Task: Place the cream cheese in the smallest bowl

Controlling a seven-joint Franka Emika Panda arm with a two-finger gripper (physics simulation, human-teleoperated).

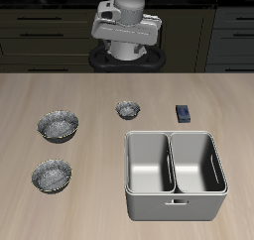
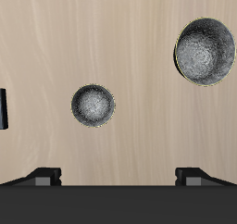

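The cream cheese (image 1: 184,113) is a tiny dark blue-grey box lying on the wooden table, beside the smallest bowl and apart from it. In the wrist view it shows only partly at the frame's edge (image 2: 4,108). The smallest bowl (image 1: 127,109) is a small round speckled metallic bowl, empty; it also shows in the wrist view (image 2: 93,105). My gripper (image 1: 127,52) hangs high above the table's back, well above and behind the bowl. In the wrist view its two fingertips (image 2: 42,175) stand wide apart with nothing between them (image 2: 122,177).
Two larger matching speckled bowls (image 1: 58,125) (image 1: 51,175) stand toward the table's other side; one shows in the wrist view (image 2: 205,52). A big double-compartment steel tray (image 1: 172,196) stands near the front edge, just in front of the cream cheese.
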